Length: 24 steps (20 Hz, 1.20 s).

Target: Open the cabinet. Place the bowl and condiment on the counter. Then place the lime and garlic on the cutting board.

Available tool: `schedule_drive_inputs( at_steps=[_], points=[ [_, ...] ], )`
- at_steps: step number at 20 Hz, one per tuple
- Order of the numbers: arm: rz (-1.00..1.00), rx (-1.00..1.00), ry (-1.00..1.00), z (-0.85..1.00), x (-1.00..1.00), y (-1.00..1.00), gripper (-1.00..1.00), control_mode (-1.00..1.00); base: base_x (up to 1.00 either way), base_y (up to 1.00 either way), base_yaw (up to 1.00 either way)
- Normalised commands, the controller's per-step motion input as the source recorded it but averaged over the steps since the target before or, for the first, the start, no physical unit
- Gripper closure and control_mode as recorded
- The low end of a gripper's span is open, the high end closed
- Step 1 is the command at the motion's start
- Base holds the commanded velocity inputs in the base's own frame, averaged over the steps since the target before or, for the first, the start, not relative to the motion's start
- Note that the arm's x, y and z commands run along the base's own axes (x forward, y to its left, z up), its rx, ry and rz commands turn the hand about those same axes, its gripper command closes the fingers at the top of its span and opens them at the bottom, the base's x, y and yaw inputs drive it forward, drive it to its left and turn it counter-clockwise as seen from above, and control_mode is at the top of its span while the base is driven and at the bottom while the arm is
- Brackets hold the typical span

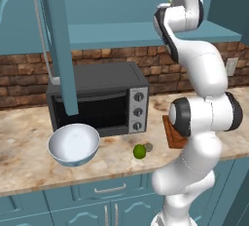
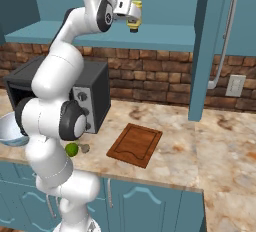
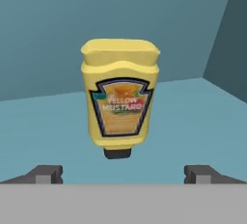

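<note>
While the mustard bottle [image 3: 120, 97] stands inside the cabinet [image 2: 165, 36], my hand [image 3: 123, 174] hovers spread before it.

A dark toaster oven [image 1: 97, 104] sits at the back of the marble counter, hard against the brick backsplash [image 1: 116, 59], its three silver knobs [image 1: 138, 111] stacked down the right side of its face and its glass door shut. Over toward the counter's right end, a white wall outlet [image 2: 235, 86] is set into the bricks. Below the counter's front edge runs a teal drawer with a metal handle [image 1: 110, 189]
</note>
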Motion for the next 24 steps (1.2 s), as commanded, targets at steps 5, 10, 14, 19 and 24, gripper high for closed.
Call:
schedule_drive_inputs(
  at_steps=[5,10,14,19,24],
  points=[
    [0.00,0.00,-0.01,0.00,0.40,-0.06,-1.00,-1.00,0.00,0.00,0.00],
    [0.00,0.01,0.00,0.00,0.25,-0.17,-1.00,-1.00,0.00,0.00,0.00],
    [0.00,0.02,0.00,0.00,0.15,-0.20,-1.00,-1.00,0.00,0.00,0.00],
    [0.00,0.00,0.00,-0.04,0.25,-0.05,-1.00,-1.00,0.00,0.00,0.00],
    [0.02,0.00,0.00,-0.13,0.23,0.00,-1.00,-1.00,0.00,0.00,0.00]
  ],
)
